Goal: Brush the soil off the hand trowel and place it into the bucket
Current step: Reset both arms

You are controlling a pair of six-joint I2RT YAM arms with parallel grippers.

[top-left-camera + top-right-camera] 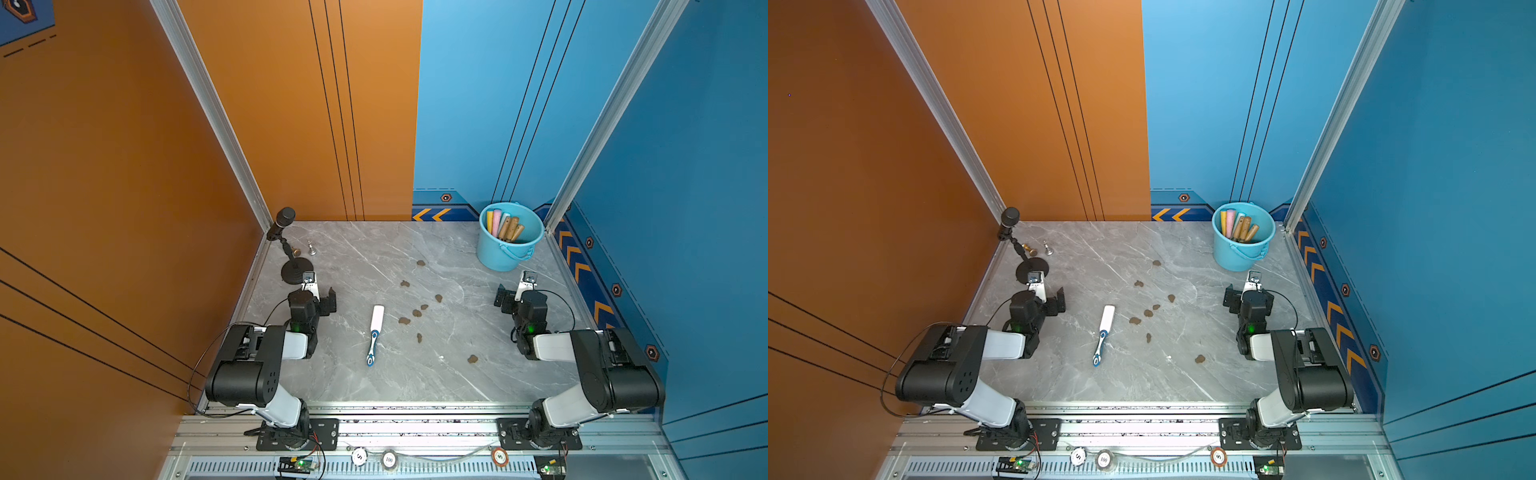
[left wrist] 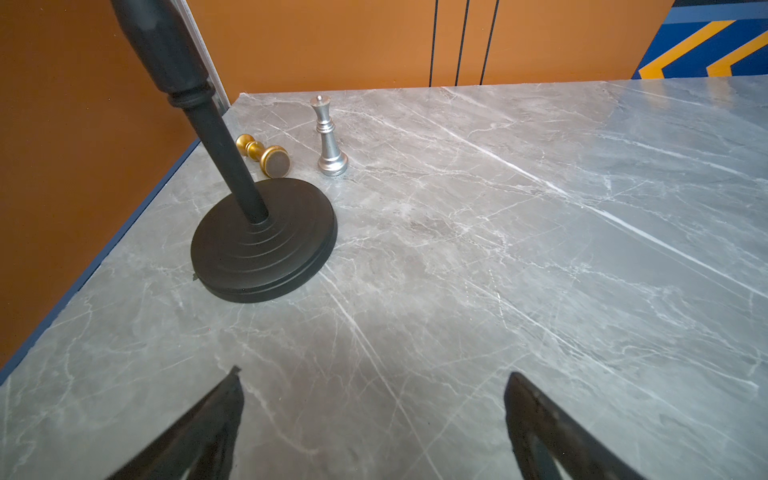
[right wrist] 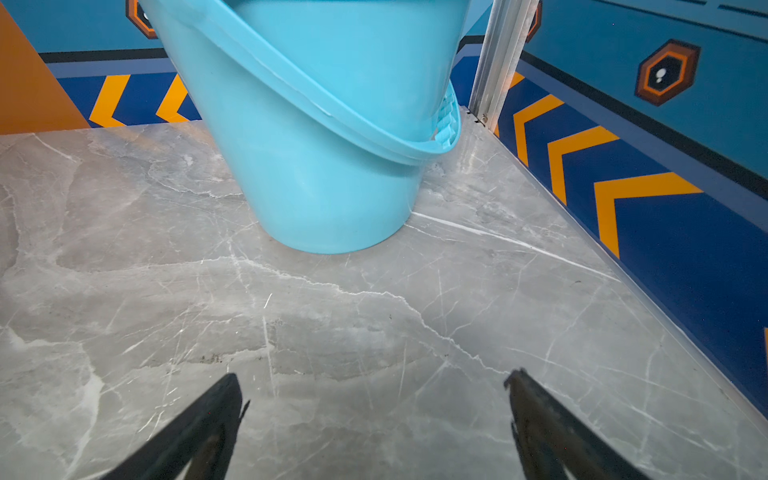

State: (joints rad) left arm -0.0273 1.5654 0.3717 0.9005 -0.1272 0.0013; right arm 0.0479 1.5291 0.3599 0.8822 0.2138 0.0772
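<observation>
Both arms sit pulled in at their own sides of the bench (image 1: 374,382), and neither holds anything. In its wrist view, my left gripper (image 2: 375,373) has its jaws spread wide with only bare marble between them. It faces the mic stand (image 2: 264,241) in the far left corner. Just beyond the stand's base a silver chess piece (image 2: 330,141) stands upright and a gold one (image 2: 264,156) lies on its side. My right gripper (image 3: 374,374) is just as wide and just as empty, hovering over the bench and pointing at the bucket (image 3: 316,174).

The bucket stands upright in the far right corner, its bail hanging down the near wall. In both top views a bunch of handles (image 1: 505,226) leans inside it, some wooden, some pastel. Whatever is on their lower ends is hidden by the wall, so I can't tell what state the blades are in.

The soil (image 1: 404,320) lies as loose lumps scattered across the middle of the bench, from one near the bucket to one toward the near right. A white brush (image 1: 376,328) with a blue grip lies flat just left of the lumps, between the two arms, touching none of them.
</observation>
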